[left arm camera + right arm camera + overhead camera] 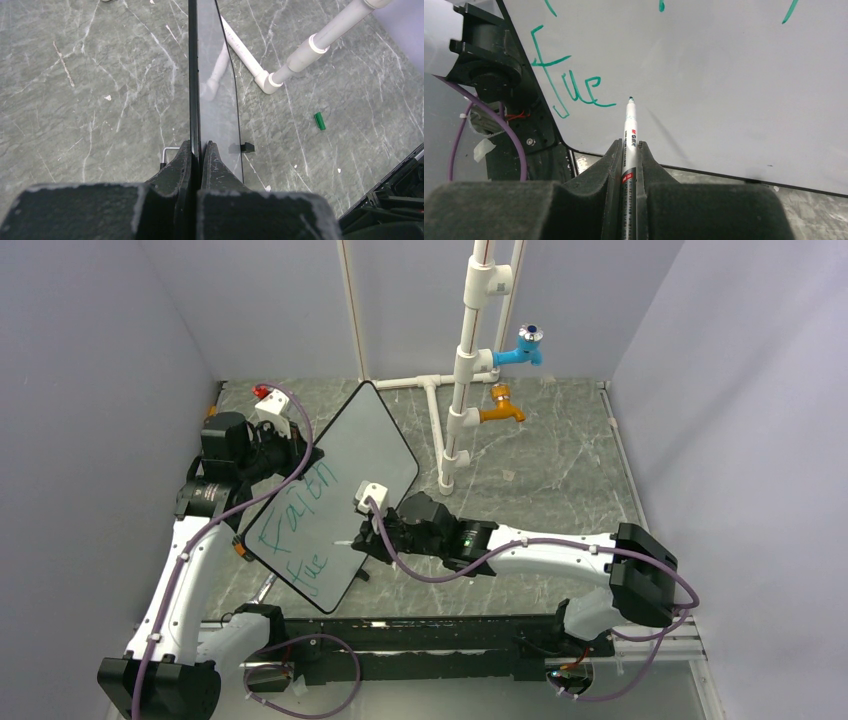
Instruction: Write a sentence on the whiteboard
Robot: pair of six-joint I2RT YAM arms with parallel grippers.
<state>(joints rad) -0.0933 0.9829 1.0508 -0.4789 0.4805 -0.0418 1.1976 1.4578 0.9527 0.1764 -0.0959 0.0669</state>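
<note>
My left claw (201, 150) is clamped on the edge of the whiteboard (372, 440), holding it tilted over the table (560, 460). My right claw (629, 150) grips a marker (630, 120), its tip just right of the green sentence (574, 92), which reads "Faith Fue".

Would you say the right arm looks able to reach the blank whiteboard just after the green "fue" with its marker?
Probably yes: the right gripper holds the marker with its tip close beside the sentence on the whiteboard, nothing lies between, and the left gripper clamps the board's edge.
</note>
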